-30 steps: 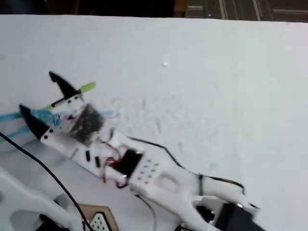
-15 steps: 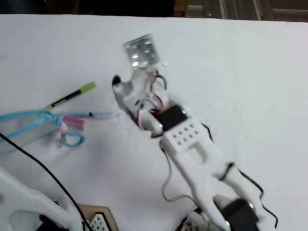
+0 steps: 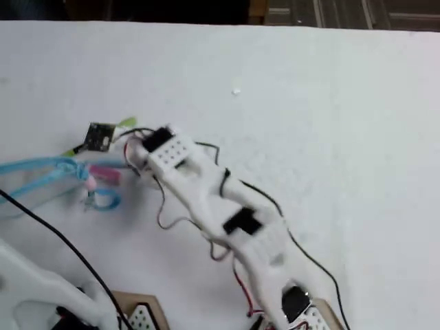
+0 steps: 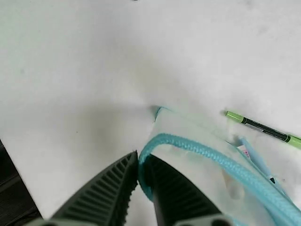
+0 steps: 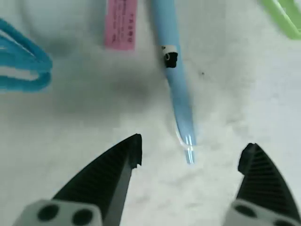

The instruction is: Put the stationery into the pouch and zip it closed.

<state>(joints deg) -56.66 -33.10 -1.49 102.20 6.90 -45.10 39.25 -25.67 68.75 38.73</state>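
A clear pouch [image 3: 34, 184] with a blue cord rim lies at the table's left edge. My left gripper [image 4: 139, 170] is shut on that blue cord [image 4: 188, 145]. Beside the pouch lie a green pen [image 3: 122, 125], a pink piece [image 3: 103, 173] and a light blue pen [image 5: 176, 89]. My right arm [image 3: 206, 192] stretches from the front to these items. Its gripper [image 5: 188, 162] hangs open just above the table, its fingers on either side of the blue pen's tip. The pink piece [image 5: 121, 23] and green pen [image 5: 282, 16] lie beyond it.
The white table [image 3: 330, 124] stretches wide to the right and back. A black cable [image 3: 62, 240] and my left arm's base [image 3: 27, 289] occupy the front left corner. A small white speck [image 3: 236, 91] sits far back.
My right arm lifted away from the stationery toward the table's middle, then swung back left and down over the blue pen. The pouch and pens stayed put.
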